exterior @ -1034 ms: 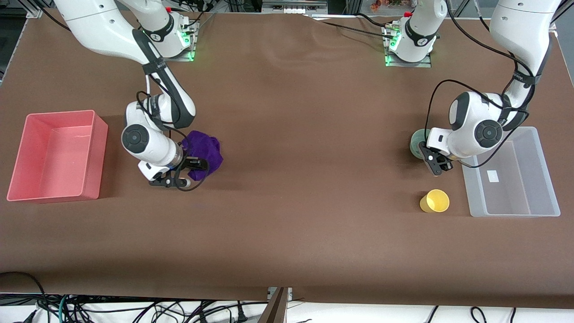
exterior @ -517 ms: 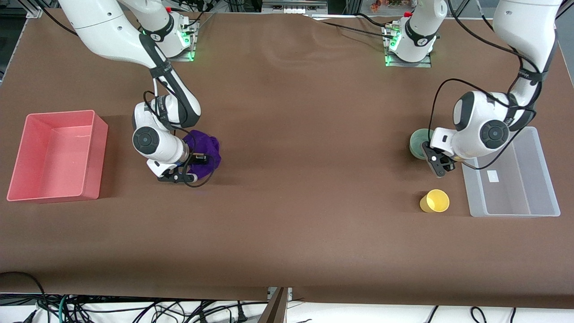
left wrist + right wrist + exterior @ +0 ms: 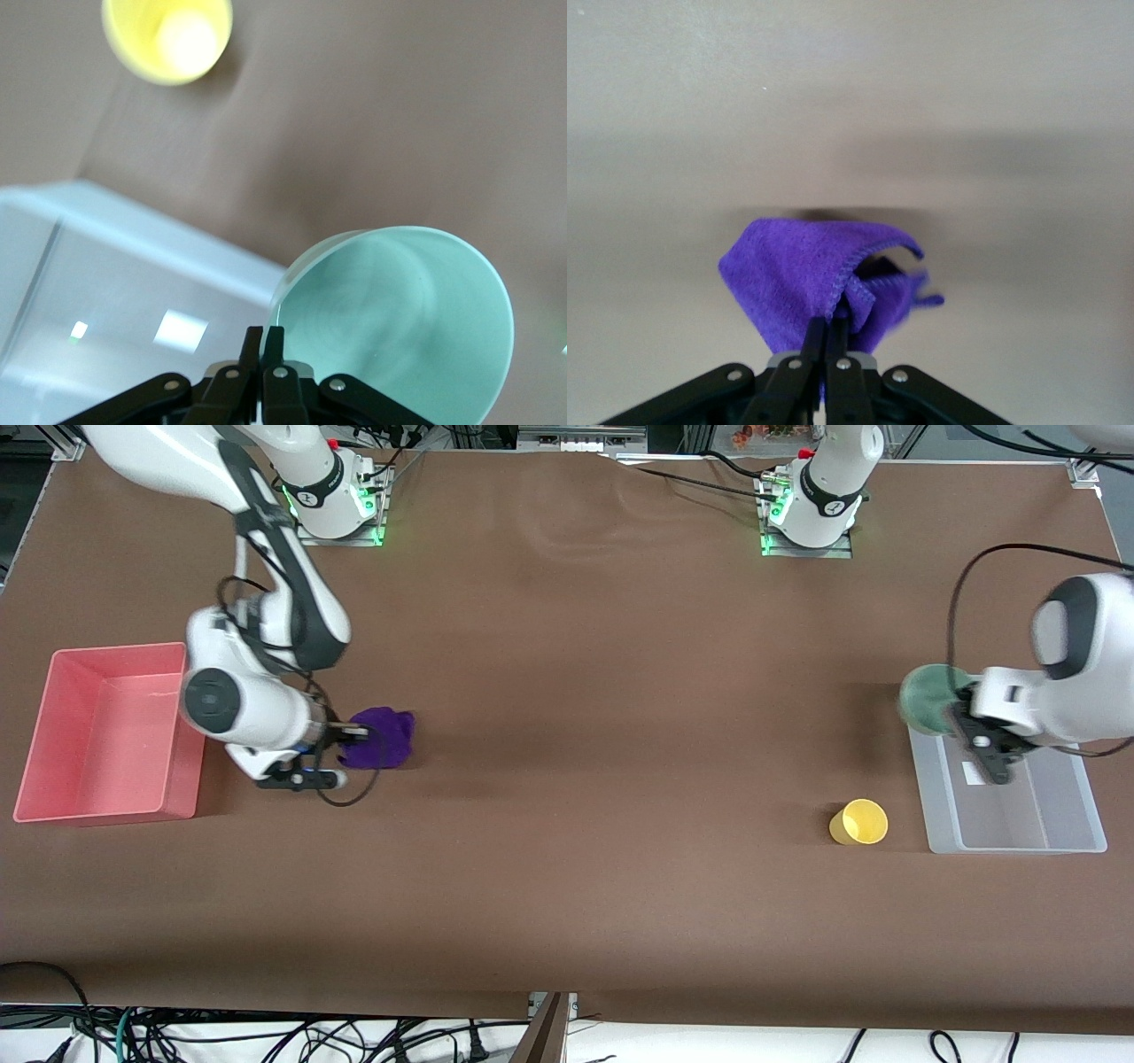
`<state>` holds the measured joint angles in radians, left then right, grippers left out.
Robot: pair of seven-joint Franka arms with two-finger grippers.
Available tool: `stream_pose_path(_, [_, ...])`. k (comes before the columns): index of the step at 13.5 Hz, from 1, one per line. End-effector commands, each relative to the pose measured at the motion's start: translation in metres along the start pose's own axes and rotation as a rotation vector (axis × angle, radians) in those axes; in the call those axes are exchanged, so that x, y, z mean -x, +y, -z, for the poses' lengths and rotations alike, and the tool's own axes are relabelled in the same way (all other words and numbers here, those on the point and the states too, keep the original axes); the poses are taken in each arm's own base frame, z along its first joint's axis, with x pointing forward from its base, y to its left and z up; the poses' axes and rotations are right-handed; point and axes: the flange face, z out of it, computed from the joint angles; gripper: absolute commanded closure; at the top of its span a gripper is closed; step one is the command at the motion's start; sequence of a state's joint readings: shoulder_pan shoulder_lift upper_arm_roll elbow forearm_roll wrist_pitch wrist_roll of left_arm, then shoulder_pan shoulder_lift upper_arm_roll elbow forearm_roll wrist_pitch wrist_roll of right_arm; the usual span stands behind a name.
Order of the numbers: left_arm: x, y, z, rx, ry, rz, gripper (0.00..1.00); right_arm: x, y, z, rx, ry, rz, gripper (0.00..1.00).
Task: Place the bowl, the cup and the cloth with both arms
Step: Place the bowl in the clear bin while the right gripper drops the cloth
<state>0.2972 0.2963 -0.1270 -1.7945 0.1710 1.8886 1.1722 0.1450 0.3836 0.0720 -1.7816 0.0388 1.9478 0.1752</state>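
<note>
My left gripper [image 3: 964,731] is shut on the rim of the mint-green bowl [image 3: 928,700] and holds it in the air over the edge of the clear bin [image 3: 1081,802]. In the left wrist view the bowl [image 3: 407,328] hangs tilted from the left gripper [image 3: 264,341]. The yellow cup [image 3: 858,821] lies on the table beside the clear bin and shows in the left wrist view [image 3: 168,37]. My right gripper [image 3: 347,737] is shut on the purple cloth [image 3: 381,737] and holds it above the table beside the pink bin. In the right wrist view the cloth [image 3: 819,279] hangs bunched from the right gripper [image 3: 830,329].
A pink bin [image 3: 53,731] stands at the right arm's end of the table. The clear bin, also in the left wrist view [image 3: 97,292], stands at the left arm's end. Brown table cover [image 3: 602,691] lies between them.
My left gripper has lifted the bowl and carried it toward the clear bin. My right gripper has lifted the cloth and carried it toward the pink bin.
</note>
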Motion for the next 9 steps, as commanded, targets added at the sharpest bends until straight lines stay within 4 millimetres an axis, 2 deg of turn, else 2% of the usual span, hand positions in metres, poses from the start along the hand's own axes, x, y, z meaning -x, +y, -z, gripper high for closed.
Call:
stream_pose_path(1, [0.039,-0.039,-0.028,-0.027,-0.033,-0.008,1.00,0.005,0.050,0.065,0.008,-0.067,0.076,1.00])
stream_pose_path(3, [0.066,-0.067,-0.067,-0.072,0.005,-0.027,1.00,0.019,0.100,0.102,0.006,-0.130,0.123,1.00])
stream_pose_path(5, [0.073,-0.082,-0.101,-0.100,0.034,-0.024,1.00,0.040,0.162,0.145,-0.009,-0.185,0.177,1.00])
stream_pose_path(7, [0.081,-0.092,-0.128,-0.118,0.056,-0.009,0.99,0.060,0.223,0.161,-0.015,-0.230,0.223,1.00])
stream_pose_path(8, [0.086,-0.096,-0.137,-0.136,0.066,-0.011,0.91,0.066,0.249,0.163,-0.002,-0.236,0.245,1.00])
stream_pose_path(9, [0.091,-0.098,-0.140,-0.138,0.068,-0.013,0.69,0.070,0.276,0.159,0.011,-0.248,0.256,1.00])
